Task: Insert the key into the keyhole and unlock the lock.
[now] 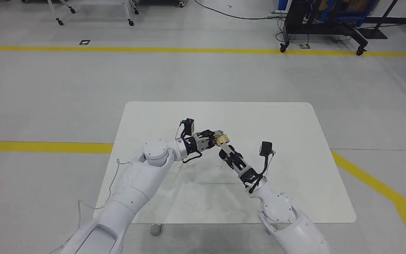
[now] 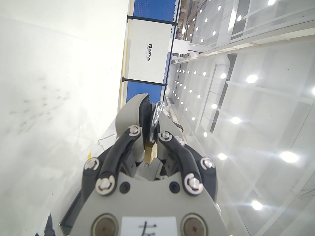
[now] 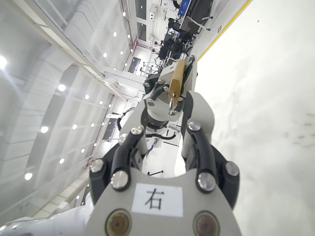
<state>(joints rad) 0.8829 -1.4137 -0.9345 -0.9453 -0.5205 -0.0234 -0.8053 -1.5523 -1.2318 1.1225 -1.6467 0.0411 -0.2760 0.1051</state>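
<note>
We are seeing the left gripper (image 2: 150,116) clenching the brass lock (image 3: 177,79) between its fingers, with the shackle pointing toward the fingertips. The right gripper (image 1: 227,152) is hovering just beside it with its fingers spread, gripping nothing. The small silver key (image 3: 171,105) is hanging at the lock's keyhole end — whether it is sitting fully in, we cannot tell. Both grippers are meeting above the white table (image 1: 292,127), near its middle.

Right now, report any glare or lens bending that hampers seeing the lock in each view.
Left wrist view: the table glares white beside the left pincer, ceiling lamps flare. Right wrist view: the lock is evenly lit, straight edges bow. Top view: even light, no glare.
</note>
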